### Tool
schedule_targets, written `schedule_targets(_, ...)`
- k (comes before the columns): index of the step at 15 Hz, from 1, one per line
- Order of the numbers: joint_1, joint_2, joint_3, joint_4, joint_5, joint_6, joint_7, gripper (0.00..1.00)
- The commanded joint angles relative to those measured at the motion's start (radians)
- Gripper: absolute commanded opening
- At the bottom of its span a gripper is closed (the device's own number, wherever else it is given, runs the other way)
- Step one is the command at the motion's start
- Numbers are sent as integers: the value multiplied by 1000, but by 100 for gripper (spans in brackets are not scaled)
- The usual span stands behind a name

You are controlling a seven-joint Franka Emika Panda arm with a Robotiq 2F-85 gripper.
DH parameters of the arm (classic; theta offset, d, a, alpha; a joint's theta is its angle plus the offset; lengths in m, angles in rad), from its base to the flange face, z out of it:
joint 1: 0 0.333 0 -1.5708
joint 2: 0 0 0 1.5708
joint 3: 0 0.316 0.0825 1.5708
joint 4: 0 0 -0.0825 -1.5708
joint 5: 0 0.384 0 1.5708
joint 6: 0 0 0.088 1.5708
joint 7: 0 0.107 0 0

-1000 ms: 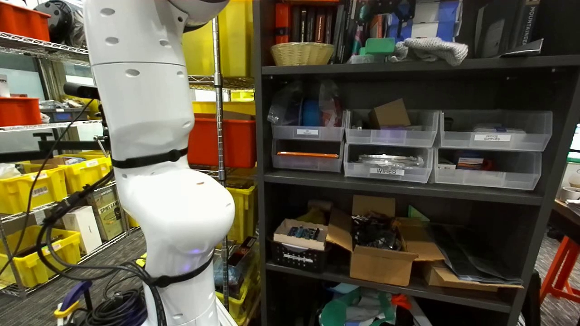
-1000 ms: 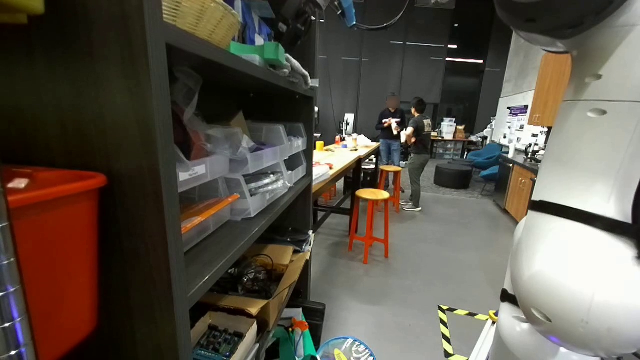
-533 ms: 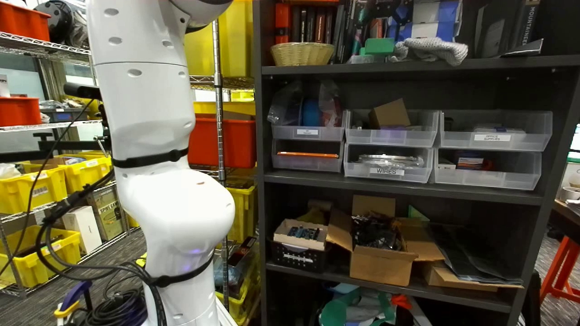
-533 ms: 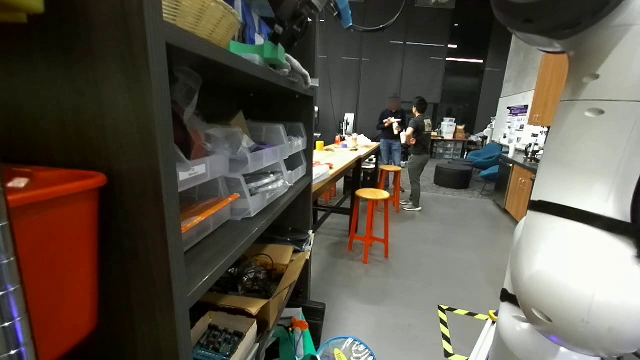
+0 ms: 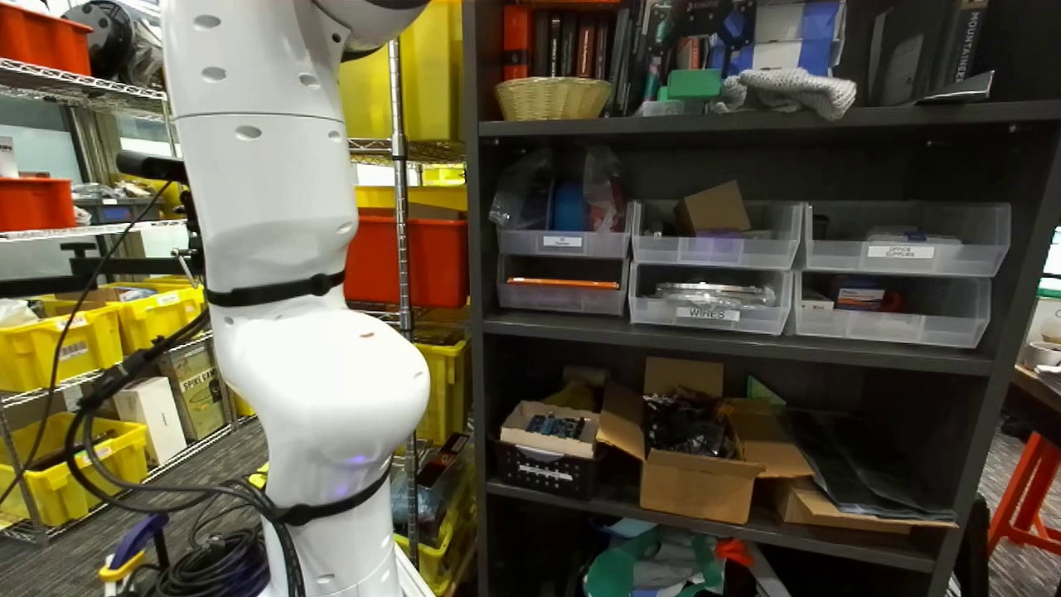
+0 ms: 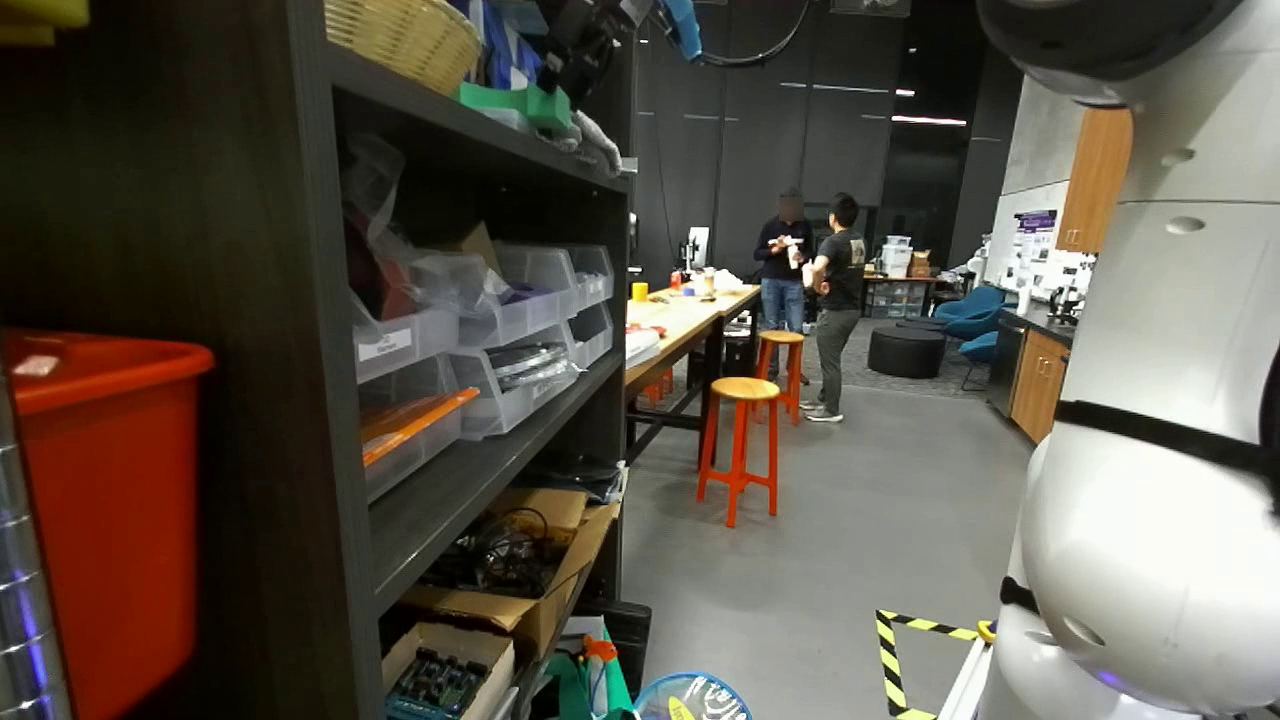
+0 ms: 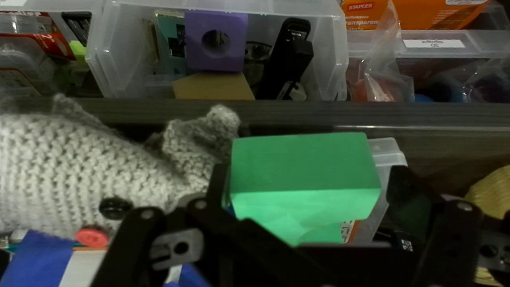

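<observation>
Released and spread wide, my end effector (image 7: pixel 309 173) hangs at the upper shelf (image 5: pixel 613 128) of a dark bookcase (image 5: pixel 476 249), its black fingers (image 7: pixel 218 185) showing to either side of a green block (image 7: pixel 305 171) in the wrist view; how close the tips come to it in depth I cannot tell. That block is near the shelf's front edge, overlapping a clear plastic case (image 7: pixel 386 149). Just beside it I see a gray knitted piece (image 7: pixel 71 171) with a black button (image 7: pixel 114 207) and a red button (image 7: pixel 91 237); in an exterior view it droops over the shelf edge. On the block's opposite side sits a wicker basket (image 5: pixel 554 99) with books (image 5: pixel 587 50) behind it, and a blue-and-white box (image 5: pixel 800 54) stands behind the knitted piece. One shelf down I have clear plastic bins (image 5: pixel 961 257) stacked two high; the upper middle bin (image 5: pixel 771 253) holds a purple block (image 7: pixel 217 63) with a round hole, above the bin labelled WIRES (image 5: pixel 754 319). Lower again, a cardboard box (image 5: pixel 696 489) of black cables (image 6: pixel 500 555) stands beside a smaller box (image 5: pixel 518 435) of circuit boards (image 5: pixel 555 425). My white arm (image 5: pixel 278 191) stands upright near the bookcase. Farther off, two people (image 6: pixel 840 270) stand near a wooden worktop (image 6: pixel 690 330) and orange-legged stools (image 6: pixel 745 388).
</observation>
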Motion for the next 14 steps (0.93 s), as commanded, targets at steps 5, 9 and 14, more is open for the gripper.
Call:
schedule_targets(5, 3, 1, 6, 7, -27, 5, 15, 61)
schedule_targets(9, 3, 0, 6, 7, -27, 5, 14, 56)
schedule_targets(14, 3, -19, 6, 10, -30, -6, 11, 56)
